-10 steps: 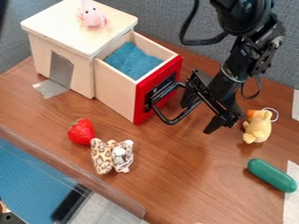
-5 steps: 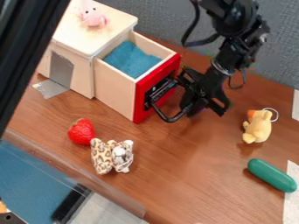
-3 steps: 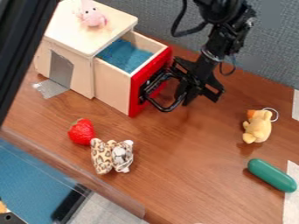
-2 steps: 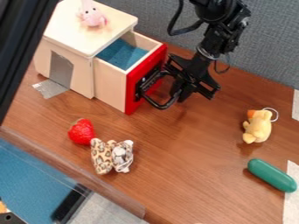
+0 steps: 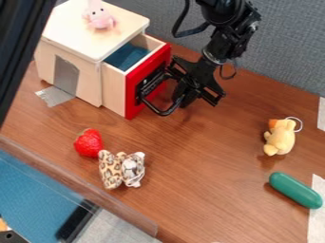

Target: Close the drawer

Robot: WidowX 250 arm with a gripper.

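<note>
Drawer [image 5: 113, 90] partly open, closing seemingly underway; end effector [image 5: 181, 88] by its handle [image 5: 165, 113], clenched or released unclear. Next: push straight into the cabinet [image 5: 45, 61] until flush.

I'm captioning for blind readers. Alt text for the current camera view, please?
A black robot gripper is at the handle of a partly open, red-fronted drawer in a wooden cabinet. A pink toy sits on top; a strawberry, leopard-print toy, yellow plush and green object lie on the table.

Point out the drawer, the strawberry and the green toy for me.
Drawer [image 5: 132, 88]: camera view, on its red front.
Strawberry [image 5: 89, 143]: camera view, mid-body.
Green toy [image 5: 295, 190]: camera view, middle of its side.
</note>
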